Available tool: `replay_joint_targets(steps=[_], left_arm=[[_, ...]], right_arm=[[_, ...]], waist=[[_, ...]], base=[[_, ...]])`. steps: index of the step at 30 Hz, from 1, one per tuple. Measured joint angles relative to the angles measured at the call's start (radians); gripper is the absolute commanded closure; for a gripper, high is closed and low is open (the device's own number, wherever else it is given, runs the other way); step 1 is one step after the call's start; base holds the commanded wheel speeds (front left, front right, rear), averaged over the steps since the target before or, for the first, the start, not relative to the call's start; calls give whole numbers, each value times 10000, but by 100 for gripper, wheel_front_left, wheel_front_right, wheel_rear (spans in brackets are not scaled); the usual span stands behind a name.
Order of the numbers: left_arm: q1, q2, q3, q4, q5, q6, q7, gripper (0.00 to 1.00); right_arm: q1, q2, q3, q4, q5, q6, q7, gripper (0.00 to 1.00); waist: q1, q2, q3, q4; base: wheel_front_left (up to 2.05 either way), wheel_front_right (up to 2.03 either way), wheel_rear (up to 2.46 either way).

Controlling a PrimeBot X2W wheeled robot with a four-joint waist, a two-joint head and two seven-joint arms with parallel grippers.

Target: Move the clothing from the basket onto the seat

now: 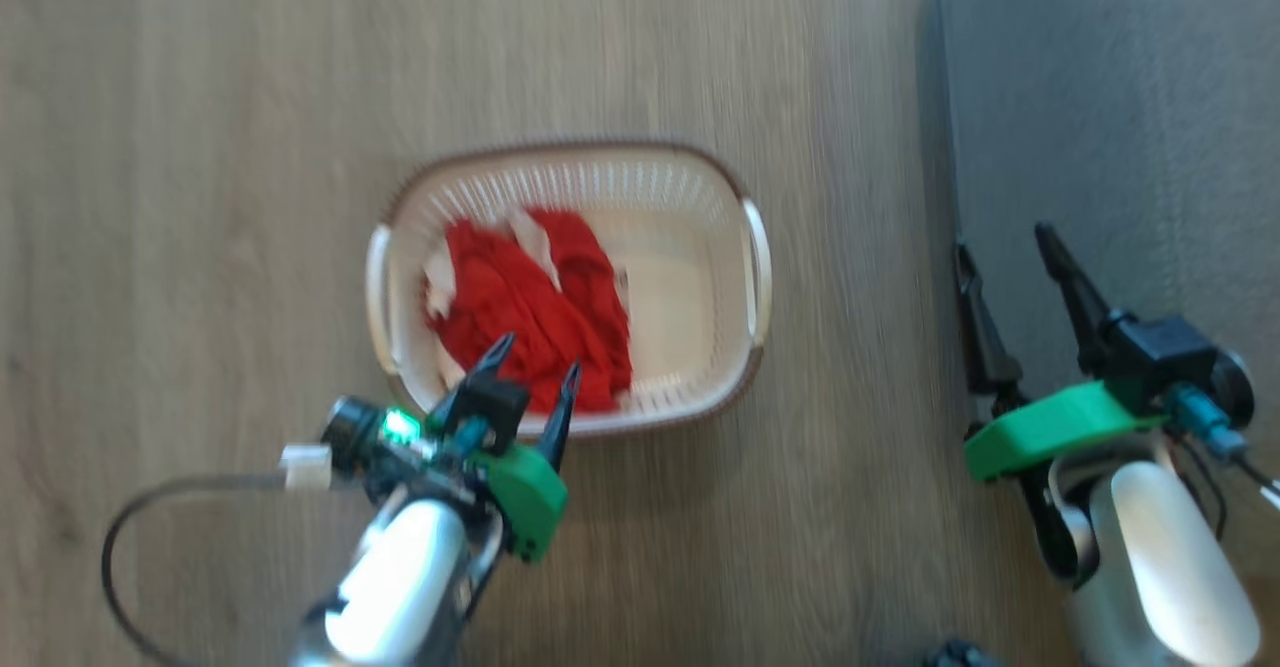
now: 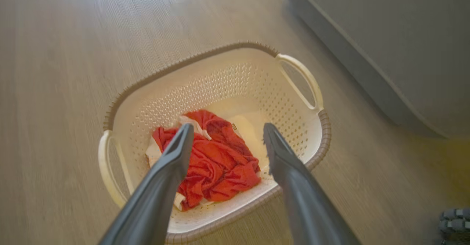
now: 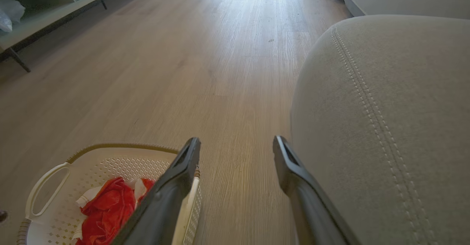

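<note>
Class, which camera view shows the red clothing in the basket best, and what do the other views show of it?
The left wrist view: the clothing lies sharp, folds and white parts plain, between the fingers of the left gripper. The head view shows it from above but blurred. The right wrist view shows part, at its bottom edge.

Bare floor between basket and seat

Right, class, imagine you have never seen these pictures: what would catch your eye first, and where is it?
The bright red clothing jumps out first, bunched toward the left end of the cream basket on the wooden floor. Next, the left gripper hangs open over that heap, while the right gripper stands open at the edge of the grey seat.
</note>
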Motion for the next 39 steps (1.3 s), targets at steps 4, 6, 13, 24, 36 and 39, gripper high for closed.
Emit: replay_joint_targets(steps=[4, 6, 13, 24, 36, 39], left_arm=[[-1493, -8, -464, 1580, 211, -232, 2, 0], [-2222, -50, -502, 2217, 136, -299, 2, 0], [-4292, -82, -621, 4334, -556, -305, 2, 0], [-7079, -109, -1133, 6353, -1689, -832, 803, 0], [-7691, -113, -1971, 6734, -1710, -554, 2136, 0], [-7694, -113, -2086, 6778, -1705, -466, 2491, 0]], right_arm=[[-352, 6, 63, -389, -4, 0, 0, 0], [-523, 25, 153, -642, -8, 0, 0, 0], [-904, 165, 433, -1597, -4, 0, 0, 0], [-1009, 341, 995, -2627, 1120, 0, -2, 0], [-868, 368, 1279, -3584, 1145, 0, -2, 0], [-703, 368, 1308, -3705, 1143, 0, -2, 0]], waist=[[0, 0, 1092, -227], [0, 0, 1605, -348], [-1, 0, 3237, -808], [-1, 0, 5387, -1420], [-4, 0, 5886, -1657], [-3, 0, 5920, -1684]], base=[[0, 0, 0], [0, 0, 0], [0, 0, 0], [0, 0, 0], [0, 0, 0], [0, 0, 0]])
